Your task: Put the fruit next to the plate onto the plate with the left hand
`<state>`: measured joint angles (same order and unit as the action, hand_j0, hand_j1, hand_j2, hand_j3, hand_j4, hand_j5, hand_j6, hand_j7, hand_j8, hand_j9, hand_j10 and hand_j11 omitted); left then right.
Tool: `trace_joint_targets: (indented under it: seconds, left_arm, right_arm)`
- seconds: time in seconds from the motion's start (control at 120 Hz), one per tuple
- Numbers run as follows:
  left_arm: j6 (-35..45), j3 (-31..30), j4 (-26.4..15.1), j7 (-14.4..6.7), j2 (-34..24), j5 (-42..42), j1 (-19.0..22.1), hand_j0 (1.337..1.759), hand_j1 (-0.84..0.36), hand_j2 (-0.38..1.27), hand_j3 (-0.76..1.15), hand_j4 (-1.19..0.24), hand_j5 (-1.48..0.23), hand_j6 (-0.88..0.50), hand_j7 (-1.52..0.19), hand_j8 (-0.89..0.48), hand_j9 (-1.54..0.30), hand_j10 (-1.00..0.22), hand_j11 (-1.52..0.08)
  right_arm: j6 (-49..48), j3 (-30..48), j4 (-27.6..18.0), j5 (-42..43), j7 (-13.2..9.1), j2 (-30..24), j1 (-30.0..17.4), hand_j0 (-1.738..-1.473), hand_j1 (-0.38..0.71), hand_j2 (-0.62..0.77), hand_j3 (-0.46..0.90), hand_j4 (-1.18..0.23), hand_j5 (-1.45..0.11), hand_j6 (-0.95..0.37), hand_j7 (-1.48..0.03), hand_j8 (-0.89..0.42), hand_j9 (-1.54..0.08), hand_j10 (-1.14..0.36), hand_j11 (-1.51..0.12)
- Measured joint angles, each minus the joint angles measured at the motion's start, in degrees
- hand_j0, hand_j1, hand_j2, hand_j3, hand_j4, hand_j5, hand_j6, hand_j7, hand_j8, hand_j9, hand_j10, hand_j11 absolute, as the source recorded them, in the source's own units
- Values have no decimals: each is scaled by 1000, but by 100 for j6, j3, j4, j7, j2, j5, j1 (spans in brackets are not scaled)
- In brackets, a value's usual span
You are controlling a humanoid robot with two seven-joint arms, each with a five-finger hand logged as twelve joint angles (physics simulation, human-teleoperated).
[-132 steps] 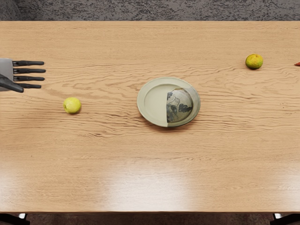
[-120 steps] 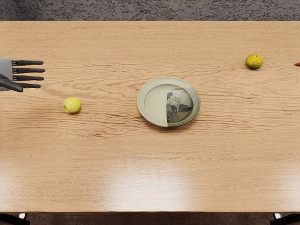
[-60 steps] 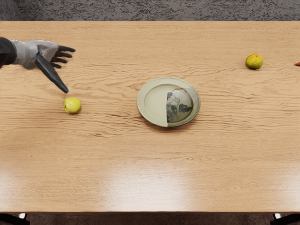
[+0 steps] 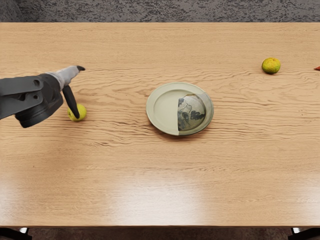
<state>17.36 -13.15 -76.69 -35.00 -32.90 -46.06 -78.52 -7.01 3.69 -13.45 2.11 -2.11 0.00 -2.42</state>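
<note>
Yellow fruit (image 4: 80,113) sits on the counter (image 4: 160,172), off to the left of the plate (image 4: 159,106) with bare wood between them. I see only part of it, because one dark digit of the left hand (image 4: 65,82) points down across its left side. From my view I cannot tell whether that digit touches the fruit or hangs just above it. The hand reads as wide: the other fingers (image 4: 79,68) stretch up and to the right, away from the fruit, and nothing is held. The left arm comes in from the left edge, its bulky dark forearm (image 4: 30,102) just beside the fruit. On the right half of the pale green plate I see a rounded patterned piece (image 4: 191,112) in blue-grey. Far to the right, well apart from everything else, an orange-green fruit (image 4: 271,65) rests near the counter's back edge
</note>
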Motion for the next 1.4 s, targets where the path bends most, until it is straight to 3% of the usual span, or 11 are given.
trace_joint_targets:
  seconds: [0.15,0.433,0.875,1.2,1.4]
  left_arm:
    - [249,-127,45,0,200,-181,433,1658,218,24,0,-113,-144,-115,-143,-114,-143,-113,-143]
    - [415,-124,90,0,205,-230,486,1658,24,57,0,-276,-355,-277,-355,-277,-355,-275,-355]
    - [426,-120,102,0,249,-233,601,1658,-171,90,0,-437,-566,-438,-566,-438,-566,-437,-566]
    - [431,-129,112,3,249,-269,688,1656,-249,100,0,-555,-679,-480,-689,-452,-709,-538,-709]
    - [431,-126,115,4,249,-242,698,1654,-254,245,0,-644,-793,-493,-813,-463,-833,-620,-836]
  right_arm:
    - [-1,0,0,0,0,0,0,-1658,-331,-3,0,-15,-20,-15,-20,-15,-20,-15,-20]
    - [1,0,0,0,0,0,1,-1658,-331,-3,0,-15,-20,-15,-20,-15,-20,-15,-20]
    - [3,0,3,0,0,0,1,-1658,-331,-3,0,-15,-20,-15,-20,-15,-20,-15,-20]
    - [5,0,8,0,0,0,1,-1658,-331,-3,0,-15,-20,-15,-20,-15,-20,-15,-20]
    - [7,1,9,0,0,0,2,-1658,-331,-3,0,-15,-20,-15,-20,-15,-20,-15,-20]
